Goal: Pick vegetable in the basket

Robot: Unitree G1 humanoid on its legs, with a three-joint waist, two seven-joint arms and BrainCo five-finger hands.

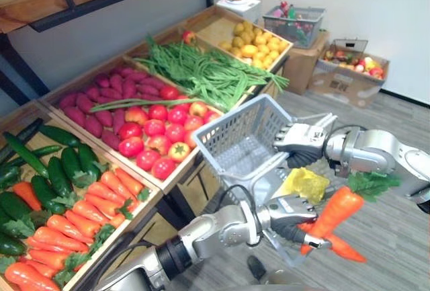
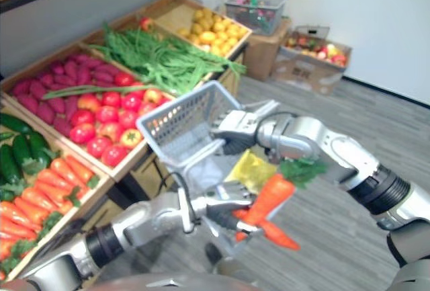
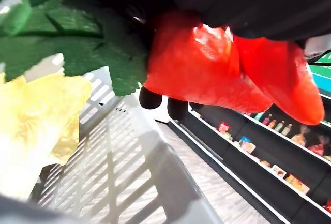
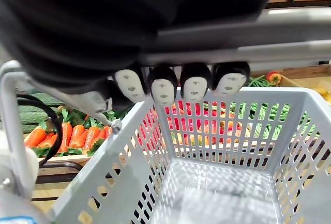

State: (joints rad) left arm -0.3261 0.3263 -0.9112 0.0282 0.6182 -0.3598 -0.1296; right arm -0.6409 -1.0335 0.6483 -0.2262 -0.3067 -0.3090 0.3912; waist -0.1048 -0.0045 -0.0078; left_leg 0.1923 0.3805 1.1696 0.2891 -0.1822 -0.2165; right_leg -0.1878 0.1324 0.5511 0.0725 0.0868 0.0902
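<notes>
Far left: sloped wooden display crate [image 1: 124, 234] holding dark green cucumbers [image 1: 67, 163] and, nearer the front, a heap of loose orange carrots [image 1: 80, 214]. Next crate along holds red round fruits [image 1: 151, 136]; beyond it lie long green beans [image 1: 201, 72].

Centre: grey slotted plastic basket [image 1: 235, 143], held up in the air in front of the crates.

Left hand [image 1: 290, 214] is below the basket, fingers clenched round two orange carrots with green leafy tops [image 1: 339, 212]. These carrots are outside the basket, just beside and below its right wall. One points up; the other lies under it.

A crumpled yellow item [image 1: 306, 183] sits between the basket wall and the carrot leaves. What it rests on cannot be told.

Right hand [image 1: 302, 143] is at the basket's right rim, fingers [image 4: 163, 87] curled round its grey handle bar [image 4: 269, 27].
</notes>
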